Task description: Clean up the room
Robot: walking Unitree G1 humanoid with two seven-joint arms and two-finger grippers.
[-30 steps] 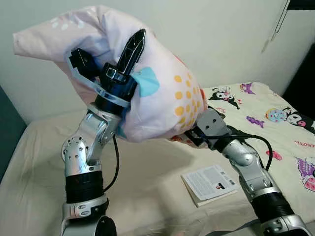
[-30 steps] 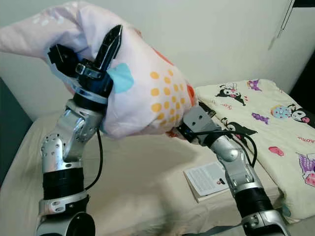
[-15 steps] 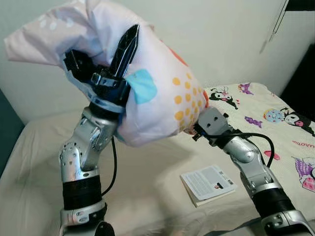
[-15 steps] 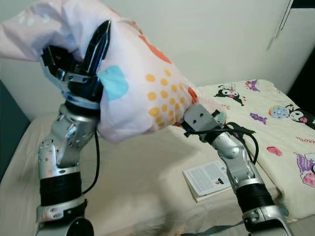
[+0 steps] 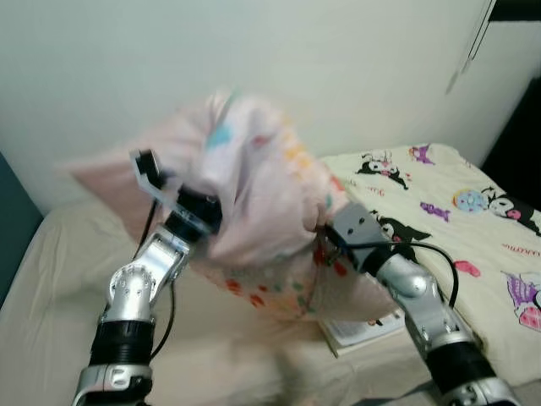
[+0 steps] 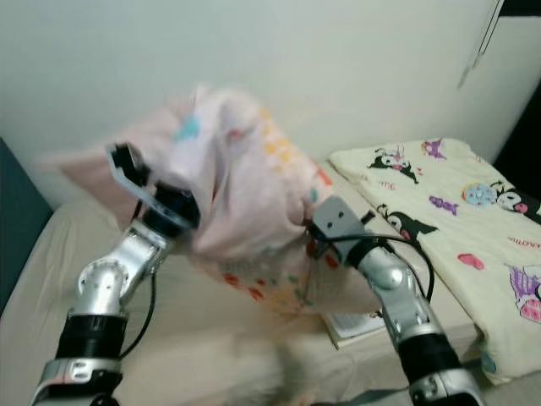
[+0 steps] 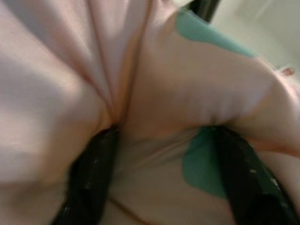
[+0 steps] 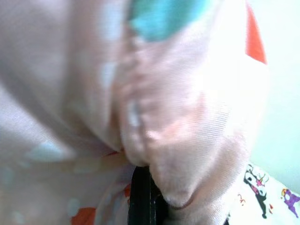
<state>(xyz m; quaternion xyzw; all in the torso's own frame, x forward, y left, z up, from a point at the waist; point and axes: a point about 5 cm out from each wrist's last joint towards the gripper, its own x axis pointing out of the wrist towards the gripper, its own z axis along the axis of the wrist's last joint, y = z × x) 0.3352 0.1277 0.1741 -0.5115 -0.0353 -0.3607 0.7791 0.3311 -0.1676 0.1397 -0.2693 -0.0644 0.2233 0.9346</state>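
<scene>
Both grippers, the left gripper (image 7: pixel 159 178) and right gripper (image 8: pixel 145 197), have their jaws clamped on a blurred pink patterned pillow (image 5: pixel 254 203) held above the bed (image 5: pixel 51 279); it should land flat, clear of the booklet (image 5: pixel 359 328).

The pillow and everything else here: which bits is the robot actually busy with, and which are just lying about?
In use:
pink pillow
left gripper, shut on it
right gripper, gripping its other end
bed

Lying about:
booklet
cartoon-print quilt
</scene>
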